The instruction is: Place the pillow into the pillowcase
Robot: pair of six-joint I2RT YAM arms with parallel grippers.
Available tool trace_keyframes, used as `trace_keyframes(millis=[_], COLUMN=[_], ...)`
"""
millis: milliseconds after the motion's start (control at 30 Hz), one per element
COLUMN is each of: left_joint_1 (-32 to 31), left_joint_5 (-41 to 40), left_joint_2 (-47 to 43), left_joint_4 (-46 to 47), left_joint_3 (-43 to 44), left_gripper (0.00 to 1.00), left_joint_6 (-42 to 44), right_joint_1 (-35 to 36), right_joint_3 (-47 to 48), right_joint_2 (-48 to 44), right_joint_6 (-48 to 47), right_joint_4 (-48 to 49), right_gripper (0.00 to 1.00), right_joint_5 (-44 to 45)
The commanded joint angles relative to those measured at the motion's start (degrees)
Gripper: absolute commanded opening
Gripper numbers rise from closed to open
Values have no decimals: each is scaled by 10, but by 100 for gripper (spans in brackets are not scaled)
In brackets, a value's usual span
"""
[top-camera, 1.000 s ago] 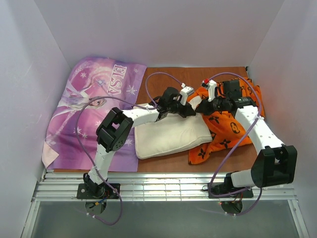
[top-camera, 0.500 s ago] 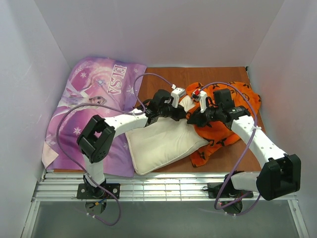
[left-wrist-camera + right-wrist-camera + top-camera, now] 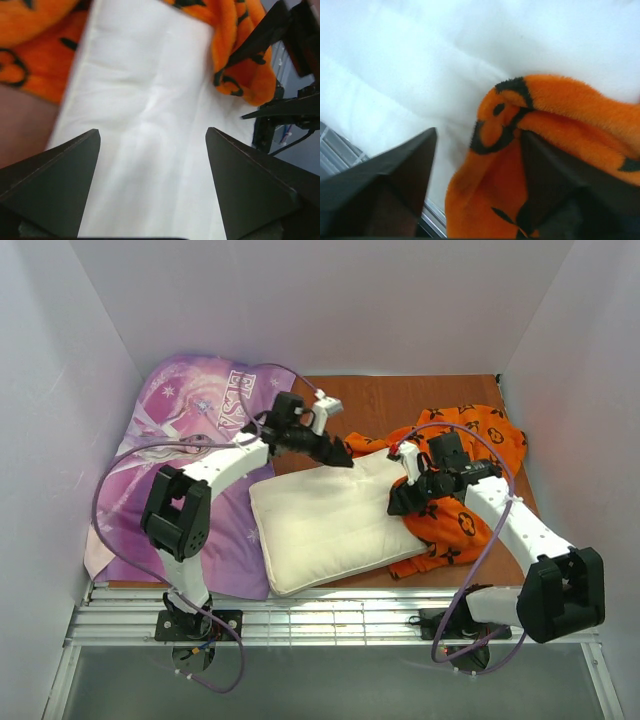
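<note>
The cream-white pillow (image 3: 325, 520) lies flat in the middle of the table, and it fills the left wrist view (image 3: 145, 100). The orange pillowcase (image 3: 465, 515) with black motifs is bunched along the pillow's right end and far edge (image 3: 30, 55). My left gripper (image 3: 338, 458) hovers open over the pillow's far edge, with nothing between its fingers (image 3: 152, 137). At the pillow's right end, my right gripper (image 3: 400, 502) is open. In the right wrist view a fold of the pillowcase (image 3: 500, 150) sits between its spread jaws (image 3: 477, 137), over the pillow (image 3: 420, 60).
A purple "ELSA" print fabric (image 3: 190, 455) covers the table's left side, partly under the pillow. White walls close in the left, back and right. The brown board (image 3: 400, 400) shows at the back. A metal rail (image 3: 330, 608) runs along the near edge.
Both grippers have opened. The left arm swung left and back. The pillow now lies flatter, spread wider and shifted left and nearer; the right gripper dropped to its right end.
</note>
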Motion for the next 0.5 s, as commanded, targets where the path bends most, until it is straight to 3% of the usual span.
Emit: trace_keyframes(millis=[0,100,467], left_joint_1=[84,109,118], left_joint_5=[31,-26,-57], left_joint_2=[-52,-31,10], left_joint_4=[-157,-195,-180], left_joint_3=[40,55,48], left_gripper=[81,82,84], left_joint_6=[130,213,272], right_joint_1=[-15,-22,-22], right_joint_3=[106,226,600], right_joint_2=[10,67,457], right_joint_6=[-67,-70,-95], right_joint_4=[-47,-47,-88], right_gripper=[78,91,92], right_joint_5=[8,11,79])
